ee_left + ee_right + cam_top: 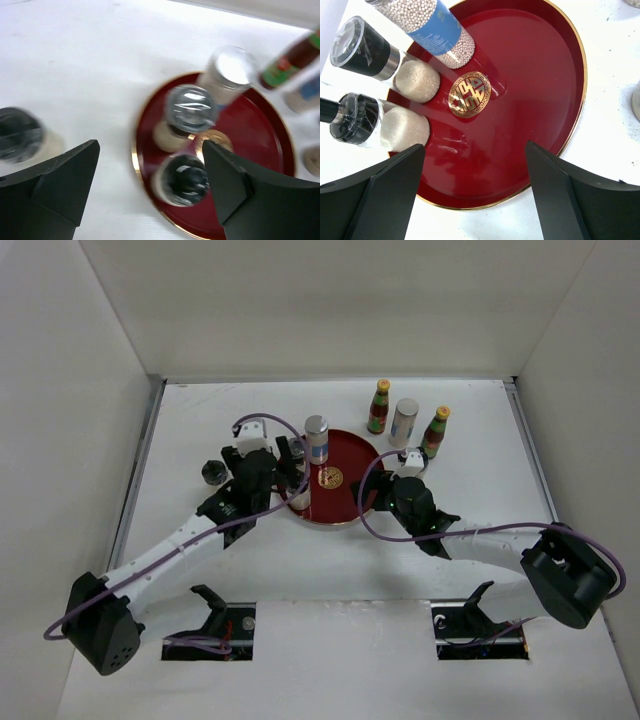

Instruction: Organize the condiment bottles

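**Condiment bottles, sorting partly done.** On the left side of the round red tray (535,75) we see three containers set close together: a blue-labelled shaker (432,30) filled with pale beads, and two dark-lidded jars (385,62). We judge that they are packed to one side so the right half stays free for the others.

The left gripper (150,147) hangs over this group with its jaws spread. The nearer jar (182,180) stands between them, close to the right finger, and we see no grip on it. The right gripper (475,146) hovers above the tray's right rim, jaws wide apart and holding nothing.

Beyond the tray's far edge, two yellow-capped sauce bottles (378,406) flank a second shaker (404,422). A lone jar (213,473) stands on the white table (300,570), left of the left arm. We judge that these four are not yet placed.
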